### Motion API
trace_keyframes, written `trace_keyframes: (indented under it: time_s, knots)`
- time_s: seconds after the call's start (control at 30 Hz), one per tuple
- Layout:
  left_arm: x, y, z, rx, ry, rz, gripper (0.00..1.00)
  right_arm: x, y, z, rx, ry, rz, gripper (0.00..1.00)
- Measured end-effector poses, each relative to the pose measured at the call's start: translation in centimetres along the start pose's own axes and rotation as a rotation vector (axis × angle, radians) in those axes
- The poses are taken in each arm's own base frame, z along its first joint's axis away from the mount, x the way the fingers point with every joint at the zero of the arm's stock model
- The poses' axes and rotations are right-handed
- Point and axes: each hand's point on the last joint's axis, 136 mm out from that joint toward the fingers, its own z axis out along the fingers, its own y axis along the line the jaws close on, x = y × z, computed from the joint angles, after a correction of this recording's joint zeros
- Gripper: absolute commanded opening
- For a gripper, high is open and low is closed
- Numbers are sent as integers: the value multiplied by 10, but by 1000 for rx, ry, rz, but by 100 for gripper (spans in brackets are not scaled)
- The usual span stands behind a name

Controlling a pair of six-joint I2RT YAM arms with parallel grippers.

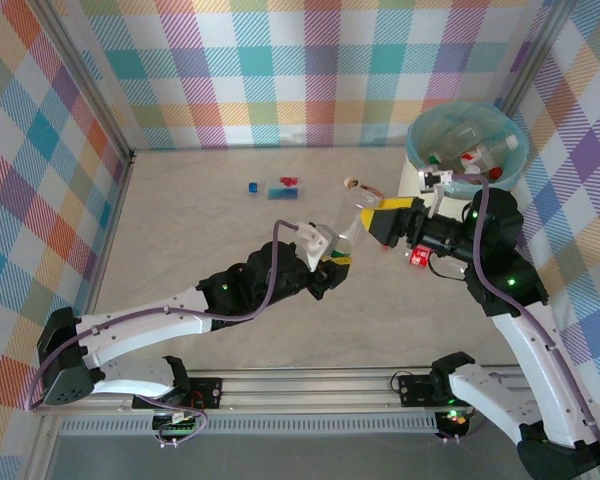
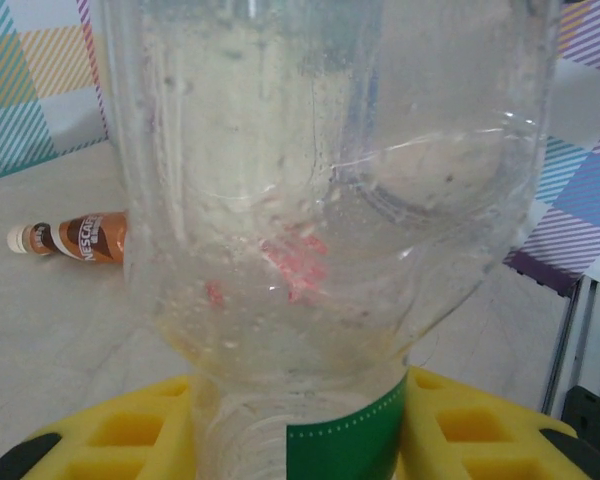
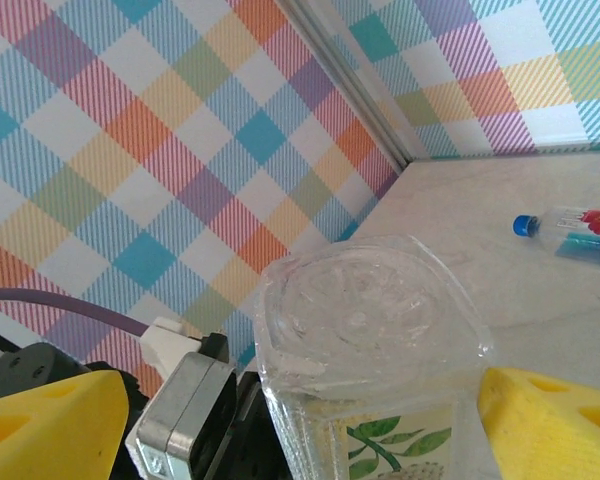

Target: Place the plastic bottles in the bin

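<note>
- Plaid walls close round the pale table, and the bin sits in its far right corner with a few bottles already inside.
- Your left hand is clamped on the clear bottle at its green-labelled end. It holds the bottle in the air over the middle of the table, a little toward the right edge.
- Your right hand has its yellow fingers spread wide, one on each side of that same bottle, gripping nothing.
- The bottle's long axis rises steeply from the left hand and leans toward the far right corner. Its free end is a closed, moulded base (where the cap sits I cannot tell).
- I judge this a hand-over, since the bin lies on the right arm's side. Next, close the right hand squarely on the body, release with the left, then carry the bottle to the bin.
- A brown bottle and a blue-capped bottle lie on their sides nearer the table's far edge.
</note>
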Motion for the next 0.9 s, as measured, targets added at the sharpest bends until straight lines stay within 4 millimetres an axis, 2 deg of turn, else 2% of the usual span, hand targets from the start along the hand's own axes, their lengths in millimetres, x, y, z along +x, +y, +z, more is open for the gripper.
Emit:
trace_keyframes:
  time_s: [0.17, 0.3, 0.47, 0.9]
  knots:
    - [-3, 2, -9, -7, -7, -1, 0, 1, 0, 5, 25, 16, -21, 91]
    - [-4, -9, -17, 45, -15, 33, 0, 6, -9, 11, 56, 38, -11, 91]
    - [2, -6, -24, 36, 0, 43, 0, 11, -11, 17, 54, 63, 1, 91]
    - [8, -7, -27, 51, 31, 98, 0, 18, 4, 24, -47, 112, -10, 66]
